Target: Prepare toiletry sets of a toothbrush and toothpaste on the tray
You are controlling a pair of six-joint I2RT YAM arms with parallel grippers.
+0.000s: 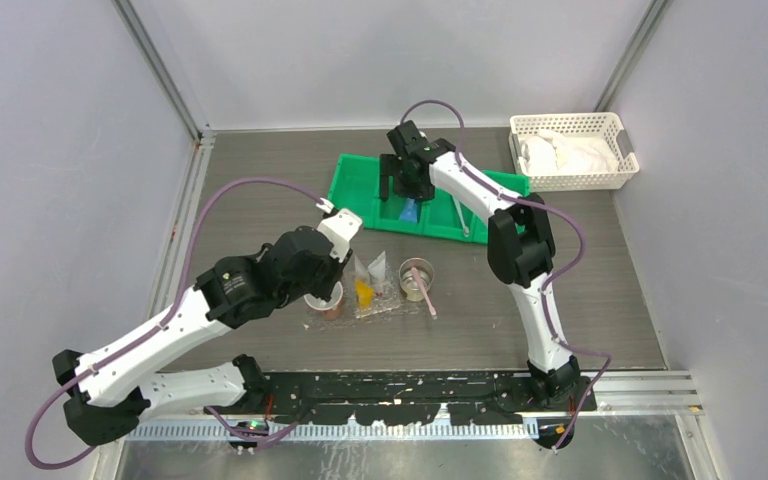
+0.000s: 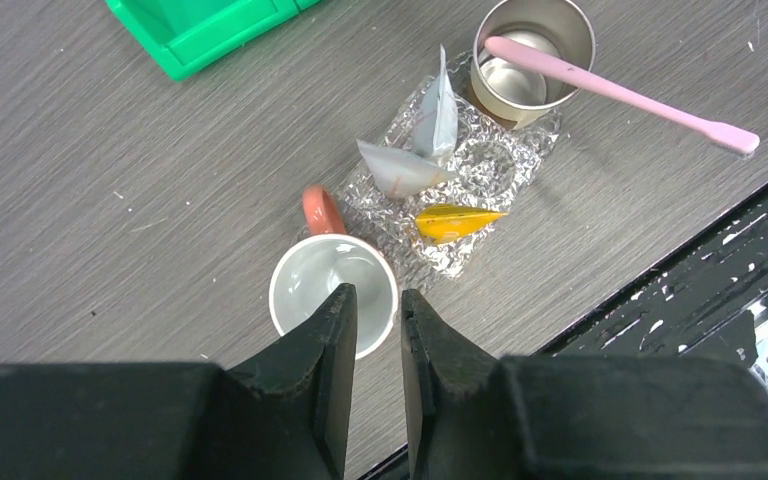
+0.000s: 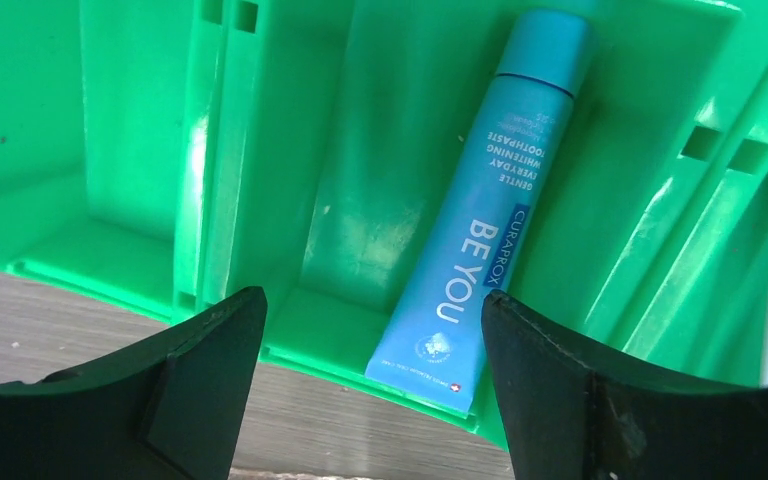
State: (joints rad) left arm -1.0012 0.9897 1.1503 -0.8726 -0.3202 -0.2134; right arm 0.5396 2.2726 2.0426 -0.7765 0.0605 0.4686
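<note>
My left gripper [image 2: 377,300] hovers over a white cup [image 2: 310,285], jaws open by a narrow gap with nothing between them. Behind the cup lies a reddish rounded piece [image 2: 322,210]. The crinkly see-through tray [image 2: 480,165] holds a yellow-orange toothpaste [image 2: 455,220] and two folded clear pouches [image 2: 430,125]. At its right side, a pink toothbrush [image 2: 620,95] leans out of a metal cup [image 2: 560,45]. My right gripper [image 3: 370,305] is open inside the green bin [image 3: 140,150], with the blue toothpaste [image 3: 485,220] lying by its right finger, untouched.
The green bin [image 1: 360,185] sits at the back centre, with a pale stick [image 1: 460,215] in its right compartment. A white lattice basket [image 1: 570,150] holding white packets stands at the back right. A black rail [image 1: 410,385] runs along the near table edge.
</note>
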